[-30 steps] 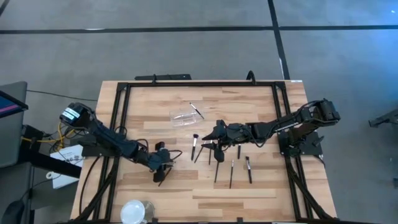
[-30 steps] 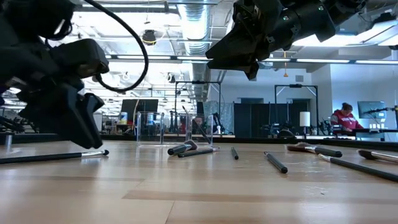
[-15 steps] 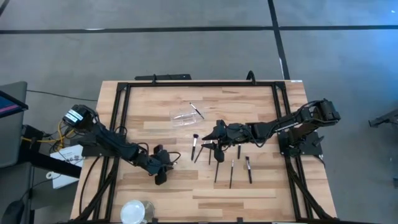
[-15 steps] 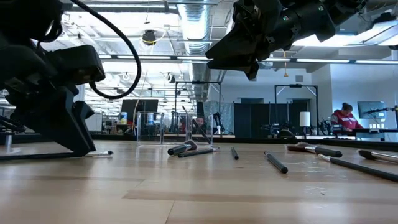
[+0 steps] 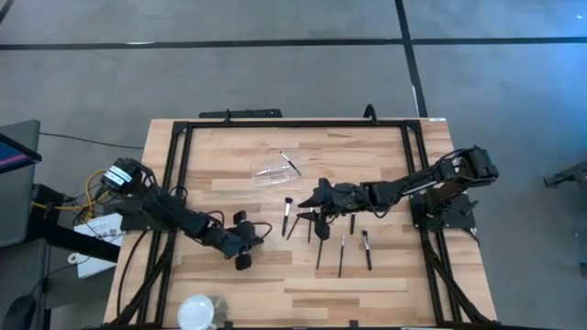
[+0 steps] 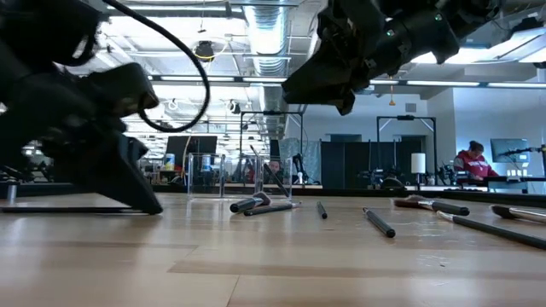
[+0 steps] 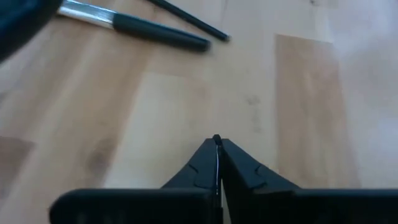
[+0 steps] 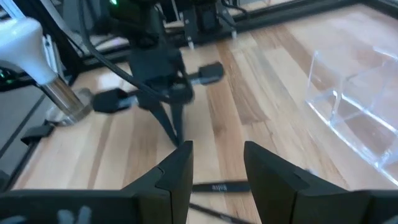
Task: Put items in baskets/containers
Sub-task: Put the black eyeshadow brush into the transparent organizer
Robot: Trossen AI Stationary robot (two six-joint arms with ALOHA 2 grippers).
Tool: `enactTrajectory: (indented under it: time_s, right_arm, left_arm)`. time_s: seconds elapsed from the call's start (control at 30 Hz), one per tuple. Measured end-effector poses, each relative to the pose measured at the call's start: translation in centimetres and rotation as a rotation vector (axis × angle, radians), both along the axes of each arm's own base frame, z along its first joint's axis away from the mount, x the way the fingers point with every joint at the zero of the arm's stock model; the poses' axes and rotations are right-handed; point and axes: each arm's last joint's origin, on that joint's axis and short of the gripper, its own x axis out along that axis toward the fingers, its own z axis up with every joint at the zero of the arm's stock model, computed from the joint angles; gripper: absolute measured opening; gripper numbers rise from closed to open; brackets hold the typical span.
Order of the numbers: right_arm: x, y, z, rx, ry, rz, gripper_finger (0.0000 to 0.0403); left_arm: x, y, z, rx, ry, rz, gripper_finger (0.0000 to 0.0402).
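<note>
Several slim dark brushes point(image 5: 341, 257) lie flat on the wood at mid-table, more of them in the low view point(image 6: 380, 223). The clear container point(image 5: 271, 171) stands toward the far side with brushes inside, leaning on its wall point(image 6: 271, 177). My right gripper point(image 5: 308, 203) hovers open above the loose brushes point(image 8: 217, 155), with one brush point(image 8: 217, 186) under it. My left gripper point(image 5: 243, 262) is shut on a thin dark brush, tips low over the bare wood point(image 6: 149, 205). One brush point(image 7: 134, 28) lies just ahead of it.
A round white and clear object point(image 5: 200, 312) sits at the near left edge. A black frame point(image 5: 174, 183) runs around the table. Bare wood lies between the two grippers. A person point(image 6: 472, 162) is seated far off in the room.
My left gripper has moved toward the table's right and slightly toward the near edge, coming down low over the wood onto the brush there. My right gripper has stayed where it was.
</note>
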Motion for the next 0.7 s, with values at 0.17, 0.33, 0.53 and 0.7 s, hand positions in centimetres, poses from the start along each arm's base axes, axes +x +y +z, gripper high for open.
enactTrajectory:
  time_s: [0.17,0.33,0.53,0.7]
  right_arm:
    - [0.2,0.0,-0.3,0.000,-0.001,0.000,0.0134]
    - [0.5,0.2,-0.6,0.003,-0.019,0.005,0.0134]
    - [2.8,0.7,-4.5,0.035,-0.033,0.076,0.0135]
    - [6.2,1.3,-7.0,0.003,-0.034,0.131,0.0139]
  left_arm:
    - [0.6,0.6,0.5,0.027,-0.050,-0.016,0.0009]
    - [0.9,0.8,2.5,0.007,-0.153,-0.035,0.0010]
    - [0.5,1.7,4.7,-0.011,-0.241,-0.023,0.0009]
    - [0.2,2.2,6.3,0.002,-0.314,-0.033,0.0008]
